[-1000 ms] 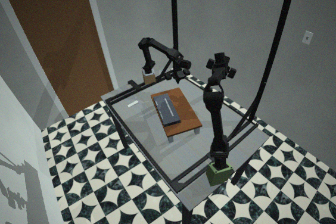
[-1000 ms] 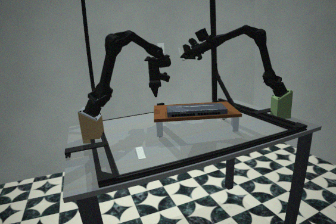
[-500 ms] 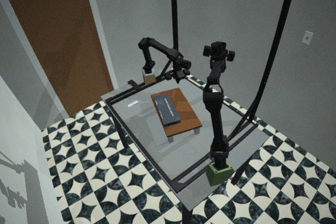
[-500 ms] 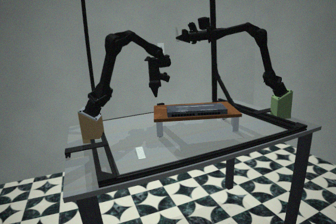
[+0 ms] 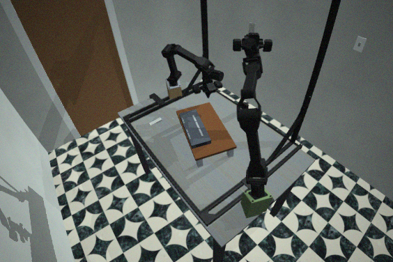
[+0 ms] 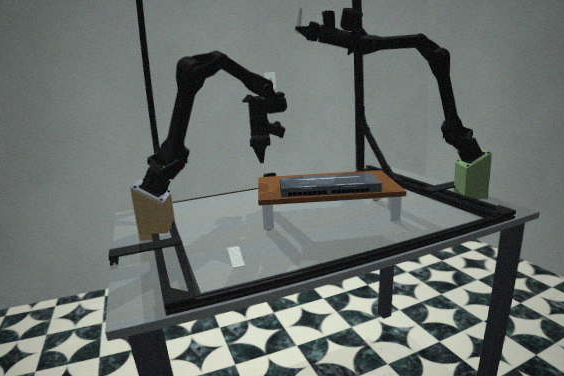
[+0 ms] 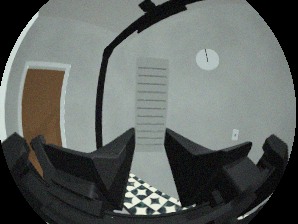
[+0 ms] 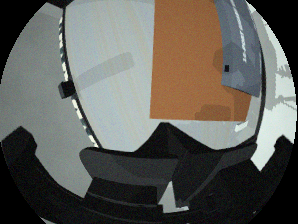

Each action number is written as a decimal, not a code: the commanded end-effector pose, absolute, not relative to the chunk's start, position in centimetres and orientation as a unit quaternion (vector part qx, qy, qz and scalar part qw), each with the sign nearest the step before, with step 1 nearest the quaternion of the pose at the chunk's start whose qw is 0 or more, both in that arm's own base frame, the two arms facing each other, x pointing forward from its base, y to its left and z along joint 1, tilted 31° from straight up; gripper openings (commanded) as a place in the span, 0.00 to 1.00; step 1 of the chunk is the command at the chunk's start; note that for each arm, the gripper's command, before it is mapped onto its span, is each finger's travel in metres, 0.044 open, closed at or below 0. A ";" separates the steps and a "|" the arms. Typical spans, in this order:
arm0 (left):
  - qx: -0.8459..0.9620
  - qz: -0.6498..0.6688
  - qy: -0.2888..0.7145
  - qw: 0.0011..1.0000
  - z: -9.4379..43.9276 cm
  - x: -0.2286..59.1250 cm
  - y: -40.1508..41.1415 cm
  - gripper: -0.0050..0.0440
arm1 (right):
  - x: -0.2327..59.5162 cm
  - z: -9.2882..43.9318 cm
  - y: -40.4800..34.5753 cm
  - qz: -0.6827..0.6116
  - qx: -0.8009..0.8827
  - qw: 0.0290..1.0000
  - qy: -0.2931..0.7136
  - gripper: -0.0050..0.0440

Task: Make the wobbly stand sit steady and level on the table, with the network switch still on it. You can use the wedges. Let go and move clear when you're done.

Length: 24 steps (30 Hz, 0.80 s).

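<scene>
Two wedges lacked placement, one (image 5: 251, 27) (image 6: 300, 16) (image 7: 151, 102) in our left fingers (image 5: 251, 32) (image 6: 300, 29), one (image 5: 155, 121) (image 6: 236, 256) (image 8: 241, 126) on the worktop (image 5: 182, 185) (image 6: 207, 225) (image 8: 110, 30); our right fingers (image 5: 207, 95) (image 6: 261, 161) were closed empty, the switch-bearing stand (image 5: 221, 129) (image 6: 332, 199) (image 8: 185, 60) seemingly unshimmed.
</scene>
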<state>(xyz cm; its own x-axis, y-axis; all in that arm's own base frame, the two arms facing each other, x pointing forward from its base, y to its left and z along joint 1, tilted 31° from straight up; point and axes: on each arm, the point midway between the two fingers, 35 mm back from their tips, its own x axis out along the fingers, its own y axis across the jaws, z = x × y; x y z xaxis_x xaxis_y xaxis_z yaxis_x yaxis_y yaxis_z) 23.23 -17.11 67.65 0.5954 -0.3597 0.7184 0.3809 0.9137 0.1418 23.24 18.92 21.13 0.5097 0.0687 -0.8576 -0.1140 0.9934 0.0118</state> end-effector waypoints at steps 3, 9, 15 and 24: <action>-0.086 -0.206 -0.488 0.844 73.0 18.2 -13.5 0.10 | 23.2 21.1 18.9 0.053 -0.023 0.869 0.492 0.10; -0.122 -0.208 -0.531 0.812 75.1 15.5 -11.6 0.10 | 23.2 21.1 18.9 0.053 -0.023 0.869 0.492 0.10; -0.149 -0.206 -0.567 0.783 76.4 12.9 -9.5 0.10 | 23.2 21.1 18.9 0.053 -0.023 0.869 0.492 0.10; -0.228 -0.217 -0.670 0.673 79.7 5.0 -3.8 0.10 | 23.2 21.1 18.9 0.053 -0.023 0.869 0.492 0.10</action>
<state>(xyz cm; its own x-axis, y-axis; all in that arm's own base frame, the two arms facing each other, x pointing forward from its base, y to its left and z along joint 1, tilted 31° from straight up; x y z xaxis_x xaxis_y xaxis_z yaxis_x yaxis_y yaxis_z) 7.39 -5.46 78.41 0.0839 -0.0330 0.9959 0.5704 0.8211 -0.0209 23.24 18.92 21.13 0.5097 0.0687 -0.8576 -0.1140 0.9934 0.0118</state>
